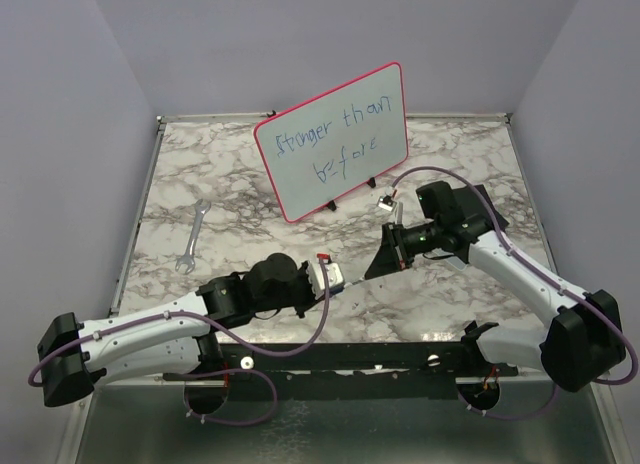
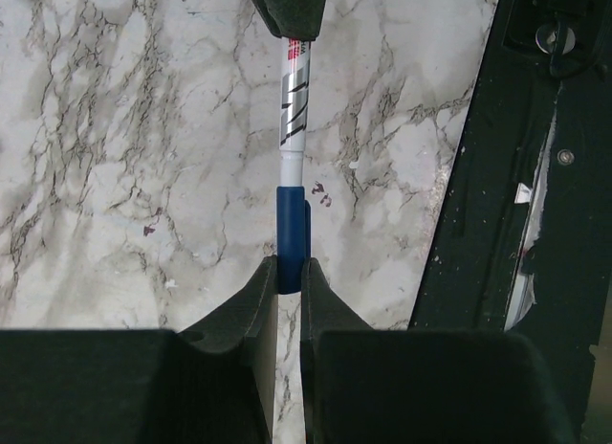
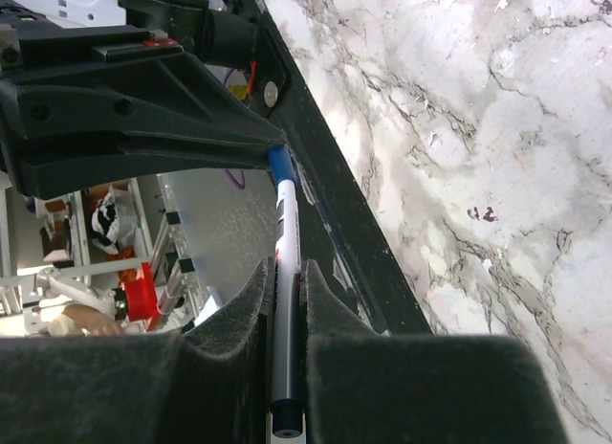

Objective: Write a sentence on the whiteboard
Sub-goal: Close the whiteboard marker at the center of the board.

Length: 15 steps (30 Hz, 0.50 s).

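Left tool [image 2: 290,272] on marker [image 2: 293,109] cap, right tool [image 3: 285,272] on barrel; long axis tool-to-tool.

This looks like a robotics lab test cell. A left arm [image 1: 150,334] and a right arm [image 1: 515,269] are bolted to a black rail [image 1: 350,362] at the edge of a marble-patterned table [image 1: 470,159]. Plain pale walls [image 1: 330,34] box the table in, and purple cables [image 1: 322,322] loop loose. Past the table edge, the right wrist view shows what may be metal racking [image 3: 172,262], too blurred to be sure.
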Available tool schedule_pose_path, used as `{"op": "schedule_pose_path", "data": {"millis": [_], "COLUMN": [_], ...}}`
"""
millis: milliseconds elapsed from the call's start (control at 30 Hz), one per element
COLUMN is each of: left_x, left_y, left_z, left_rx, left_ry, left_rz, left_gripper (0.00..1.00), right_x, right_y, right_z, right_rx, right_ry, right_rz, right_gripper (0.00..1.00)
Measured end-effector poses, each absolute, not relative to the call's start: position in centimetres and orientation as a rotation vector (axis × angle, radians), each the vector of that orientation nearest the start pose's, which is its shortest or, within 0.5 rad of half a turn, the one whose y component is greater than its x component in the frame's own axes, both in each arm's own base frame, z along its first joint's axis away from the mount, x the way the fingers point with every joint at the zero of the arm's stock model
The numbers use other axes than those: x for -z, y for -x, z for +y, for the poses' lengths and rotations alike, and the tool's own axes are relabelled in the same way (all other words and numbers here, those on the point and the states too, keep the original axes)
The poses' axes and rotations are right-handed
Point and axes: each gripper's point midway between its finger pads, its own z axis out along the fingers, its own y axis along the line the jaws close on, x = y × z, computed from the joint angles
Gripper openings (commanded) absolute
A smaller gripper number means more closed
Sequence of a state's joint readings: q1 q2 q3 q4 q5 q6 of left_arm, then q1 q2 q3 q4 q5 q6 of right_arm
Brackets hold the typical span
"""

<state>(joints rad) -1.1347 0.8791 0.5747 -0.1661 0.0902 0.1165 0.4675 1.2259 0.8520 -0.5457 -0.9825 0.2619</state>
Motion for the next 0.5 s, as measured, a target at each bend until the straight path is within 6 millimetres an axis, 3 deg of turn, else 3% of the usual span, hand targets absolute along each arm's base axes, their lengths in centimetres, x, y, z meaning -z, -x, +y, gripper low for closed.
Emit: {"op": "schedule_pose_path", "data": {"millis": [500], "left_x": [-15.6], "left_y": [-11.1], "left_z": [-28.9], "left_rx": [0.827], "left_ry": [-1.212], "left_rz": [1.694], "left_gripper": [0.00], "right_x": [-17.4], "right_y": [-13.8], "right_z": [25.5], "right_rx": [-1.632], "right_ry": [0.735], "right_rz": [2.380], "right_gripper": [0.01]}}
